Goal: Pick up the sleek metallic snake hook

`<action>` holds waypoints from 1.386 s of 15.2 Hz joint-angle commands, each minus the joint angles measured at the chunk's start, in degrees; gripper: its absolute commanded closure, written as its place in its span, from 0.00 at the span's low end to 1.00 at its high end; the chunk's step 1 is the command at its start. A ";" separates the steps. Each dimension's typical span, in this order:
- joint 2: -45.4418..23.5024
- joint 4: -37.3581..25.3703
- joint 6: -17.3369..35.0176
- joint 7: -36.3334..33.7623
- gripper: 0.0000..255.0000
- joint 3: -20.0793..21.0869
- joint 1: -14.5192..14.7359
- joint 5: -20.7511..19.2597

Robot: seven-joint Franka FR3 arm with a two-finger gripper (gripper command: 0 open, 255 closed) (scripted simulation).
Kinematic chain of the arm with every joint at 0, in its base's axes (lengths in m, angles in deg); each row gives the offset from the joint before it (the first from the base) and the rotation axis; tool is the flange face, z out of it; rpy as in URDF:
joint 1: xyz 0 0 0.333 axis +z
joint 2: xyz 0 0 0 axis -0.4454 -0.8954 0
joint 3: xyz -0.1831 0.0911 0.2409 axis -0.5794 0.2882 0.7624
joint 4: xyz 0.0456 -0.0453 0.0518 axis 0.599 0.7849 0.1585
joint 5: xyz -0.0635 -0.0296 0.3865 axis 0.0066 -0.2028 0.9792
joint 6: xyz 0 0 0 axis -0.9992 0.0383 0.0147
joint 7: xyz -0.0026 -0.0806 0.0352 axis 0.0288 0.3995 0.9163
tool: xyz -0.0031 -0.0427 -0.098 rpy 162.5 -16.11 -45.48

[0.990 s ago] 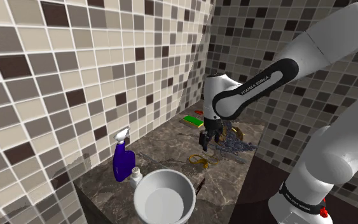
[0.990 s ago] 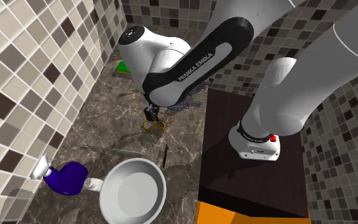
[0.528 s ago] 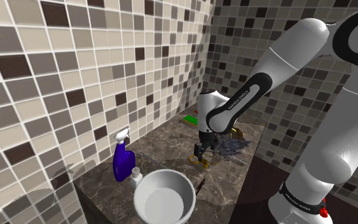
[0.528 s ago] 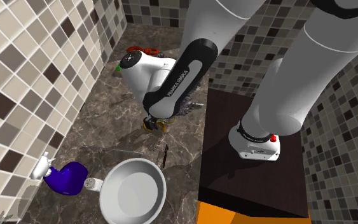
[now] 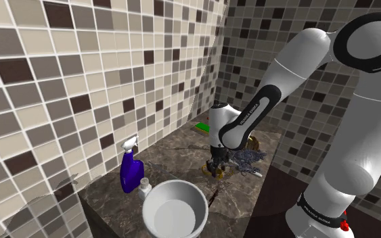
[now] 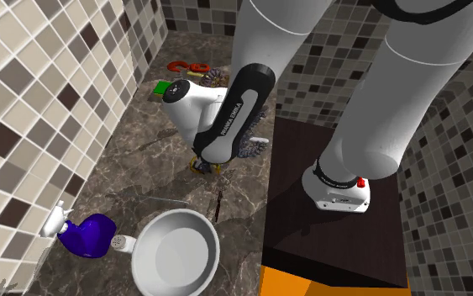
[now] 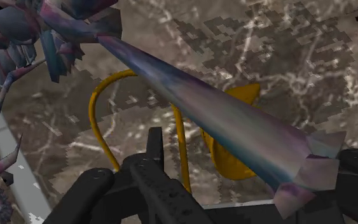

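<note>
Wrist view: my fingers (image 7: 154,143) stand apart, open, clasping nothing. The snake hook (image 7: 228,162), drawn as a yellow wire loop with a broader yellow end, lies flat on the dark marbled counter (image 7: 285,57) directly beneath them. One thin limb passes just beside one finger and the broad end sits in the gap. The loop's long axis runs away from me, across the closing line, so I judge a straight pinch suits it. A blue-purple tapered shaft (image 7: 222,108), belonging to a spiky cluster, slants across the gap above the hook and could be caught instead. In the shoulder view this contact zone sits just right of centre, above the white bowl (image 5: 175,209).
</note>
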 commanded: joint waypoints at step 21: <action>10.53 -0.37 -10.55 3.46 1.00 0.63 0.21 4.62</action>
